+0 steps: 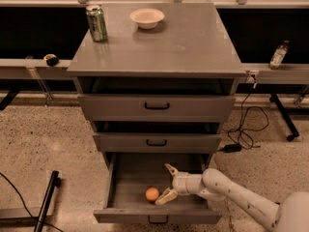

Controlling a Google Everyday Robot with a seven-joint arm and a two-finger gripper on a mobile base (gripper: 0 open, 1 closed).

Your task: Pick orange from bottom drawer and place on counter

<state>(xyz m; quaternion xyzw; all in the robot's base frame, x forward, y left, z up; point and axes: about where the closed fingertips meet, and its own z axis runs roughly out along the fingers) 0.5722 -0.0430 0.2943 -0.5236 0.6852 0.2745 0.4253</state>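
Down in the pulled-out bottom drawer [125, 217] the orange [152, 193] sits near the front. Just right of it my gripper [167, 183] hangs, jaws spread wide and empty. I'd ease left until they straddle the fruit, then close gently.

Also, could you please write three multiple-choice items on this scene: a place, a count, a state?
1. Where is the orange? A. top drawer B. bottom drawer C. floor
2. How many things stand on the counter? A. two B. four C. none
3. How is the gripper? A. shut on it B. open beside it C. out of view
Answers: 1 B, the open lowest drawer holds it; 2 A, a can and a bowl; 3 B, jaws spread beside it in the drawer.
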